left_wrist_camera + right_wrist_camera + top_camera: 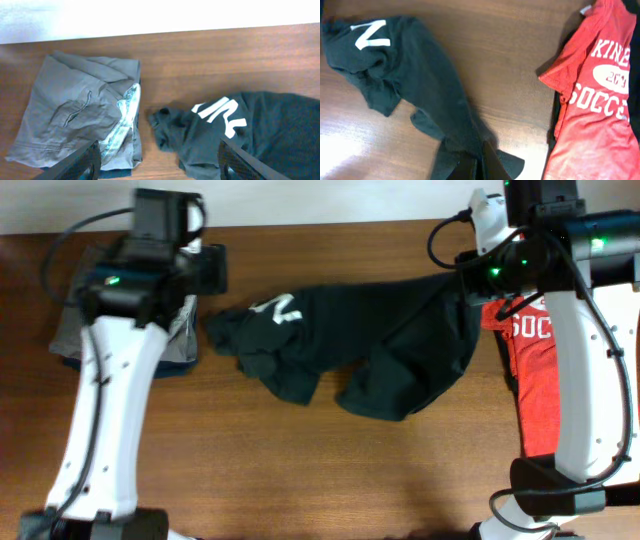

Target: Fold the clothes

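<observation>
Well, from overhead I judge the job roughly a third done. A folded grey pile (68,330) sits at the left end of the desk (300,470), partly under my left arm, so that part looks finished. The black shirt (380,350) lies crumpled across the middle, and the red shirt (535,390) lies at the right beneath my right arm. Both look unfolded to me. I cannot tell either gripper's state from up here.

Through the left wrist camera, the left gripper (160,162) is spread wide with nothing between its fingers. It hovers over the gap between the grey pile and the black shirt's lettered end. Only this view shows a pale patterned piece (122,125) tucked into the pile.

Through the right wrist camera, the right gripper (481,167) is pressed together, pinching a fold of the black shirt at its right end. Here I can best read the red shirt's white soccer print.
</observation>
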